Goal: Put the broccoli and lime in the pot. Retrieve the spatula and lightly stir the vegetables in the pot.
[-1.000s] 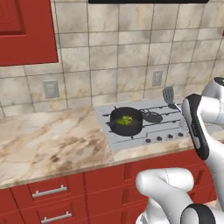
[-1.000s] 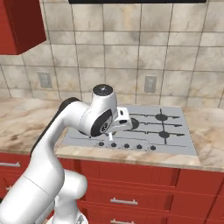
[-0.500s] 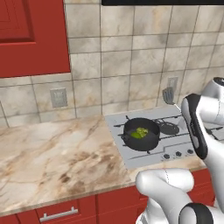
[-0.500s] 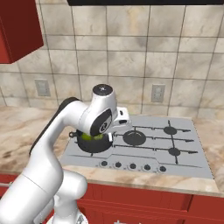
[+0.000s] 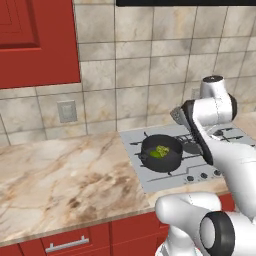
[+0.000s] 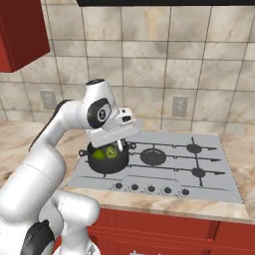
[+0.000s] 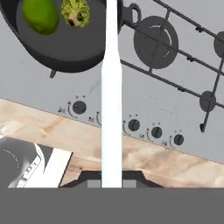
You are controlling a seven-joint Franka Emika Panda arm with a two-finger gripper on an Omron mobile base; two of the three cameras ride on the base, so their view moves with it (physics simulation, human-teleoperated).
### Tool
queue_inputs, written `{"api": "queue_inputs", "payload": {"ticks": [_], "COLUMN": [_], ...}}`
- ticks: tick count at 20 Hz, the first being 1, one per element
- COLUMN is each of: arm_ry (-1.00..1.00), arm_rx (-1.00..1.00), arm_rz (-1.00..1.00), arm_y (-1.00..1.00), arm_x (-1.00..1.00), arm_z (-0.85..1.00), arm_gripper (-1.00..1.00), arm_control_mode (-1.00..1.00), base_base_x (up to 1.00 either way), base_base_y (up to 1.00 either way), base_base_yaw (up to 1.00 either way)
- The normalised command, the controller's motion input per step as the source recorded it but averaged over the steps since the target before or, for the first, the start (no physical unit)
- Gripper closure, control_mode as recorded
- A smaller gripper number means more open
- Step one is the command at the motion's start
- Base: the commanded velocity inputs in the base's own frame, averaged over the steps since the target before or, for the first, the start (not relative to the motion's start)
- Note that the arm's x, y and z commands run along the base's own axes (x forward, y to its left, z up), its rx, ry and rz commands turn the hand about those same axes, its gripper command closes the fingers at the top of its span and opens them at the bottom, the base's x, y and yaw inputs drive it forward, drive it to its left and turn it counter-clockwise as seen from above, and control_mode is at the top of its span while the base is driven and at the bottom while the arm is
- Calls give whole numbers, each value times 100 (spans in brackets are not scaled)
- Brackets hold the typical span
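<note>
On the hob's (image 6: 214, 164) front-left burner sits the pot (image 6: 107, 160), near the hob's left edge, with the lime (image 7: 40, 16) and broccoli (image 7: 75, 12) lying side by side inside it, close together; whether they touch I cannot tell. From the left base view they read as one green patch (image 5: 159, 151) in the dark pot (image 5: 161, 154). From the right base view the lime (image 6: 99, 154) lies left of the broccoli (image 6: 111, 153).

The tool (image 7: 112, 180) pinches the spatula (image 7: 111, 105) by its handle; the white handle runs straight up the middle of the hand view, crossing the pot's rim (image 7: 65, 52) and one loop handle beside it. The blade end passes out of that view, so its position over the pot cannot be told there. From the left base view a grey blade (image 5: 177, 115) shows by the wrist, above the hob's back edge (image 5: 150, 131).

The arm (image 6: 99, 112) bends over the pot from the left. Five knobs (image 7: 133, 125) line the hob's front edge, with the marble desk (image 5: 65, 172) stretching to its left and red drawers (image 5: 70, 242) below
</note>
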Motion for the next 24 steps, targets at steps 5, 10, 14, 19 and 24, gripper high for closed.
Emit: {"api": "queue_inputs", "payload": {"ticks": [5, 10, 14, 19, 24], "arm_ry": [56, 30, 9, 10, 18], "arm_rx": [-45, -21, -1, 0, 0], "arm_rz": [23, 49, 40, 15, 0], "arm_y": [1, -8, -2, 0, 0], "arm_x": [72, 10, 16, 42, 77], "arm_z": [0, -42, -26, -2, -7], "arm_gripper": [100, 100, 100, 100, 100], "arm_control_mode": [-100, -100, -100, -100, -100], "base_base_x": [0, 0, 0, 0, 0], "base_base_y": [0, 0, 0, 0, 0], "base_base_yaw": [0, 0, 0, 0, 0]}}
